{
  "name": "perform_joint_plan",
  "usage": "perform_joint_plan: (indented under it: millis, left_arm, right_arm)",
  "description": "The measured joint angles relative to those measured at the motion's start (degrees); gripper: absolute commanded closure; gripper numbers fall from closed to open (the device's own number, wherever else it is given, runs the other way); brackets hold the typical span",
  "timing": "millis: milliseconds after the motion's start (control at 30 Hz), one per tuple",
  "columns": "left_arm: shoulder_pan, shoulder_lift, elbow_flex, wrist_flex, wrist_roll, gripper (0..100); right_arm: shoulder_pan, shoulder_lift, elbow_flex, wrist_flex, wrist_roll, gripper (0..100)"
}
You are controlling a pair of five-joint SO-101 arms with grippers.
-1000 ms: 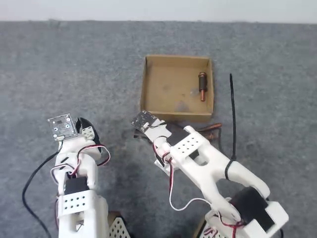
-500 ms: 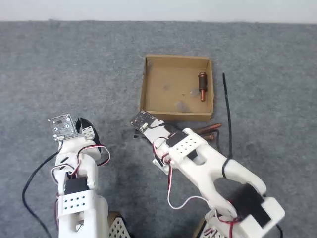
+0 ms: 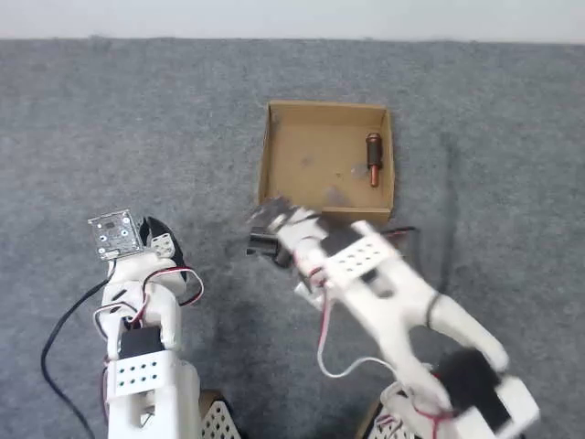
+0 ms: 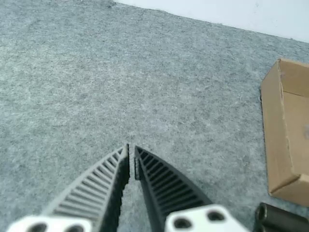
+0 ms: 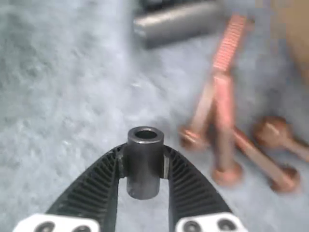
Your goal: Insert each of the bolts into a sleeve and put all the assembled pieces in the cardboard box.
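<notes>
Mid-table, just before the cardboard box (image 3: 311, 174), the right gripper (image 5: 144, 154) pinches a sleeve (image 5: 144, 169) upright, bore up, likely so one of the bolts (image 5: 222, 111) lying beside it can go in, while the left gripper (image 4: 129, 159) hangs empty, fingers all but together.

Soft, even overhead light casts faint shadows, while blur smears the right arm (image 3: 384, 274) and the bolts (image 5: 223, 96).
</notes>
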Motion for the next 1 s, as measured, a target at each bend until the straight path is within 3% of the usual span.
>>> perform_joint_plan:
  millis: [200, 467, 800, 1000]
  left_arm:
    - [0.0, 0.0, 0.0, 0.0, 0.0, 98]
    - [0.0, 0.0, 0.0, 0.0, 0.0, 98]
    - [0.0, 0.0, 0.0, 0.0, 0.0, 98]
    - [0.0, 0.0, 0.0, 0.4, 0.0, 98]
  right_arm:
    - [11.0, -17.5, 4.7, 5.0, 0.0, 99.1]
    - [28.6, -35.5, 19.8, -6.9, 0.4, 99.1]
    - [45.2, -38.3, 27.5, -9.1, 0.4, 99.1]
    - [52.7, -38.4, 35.3, -17.8, 0.4, 99.2]
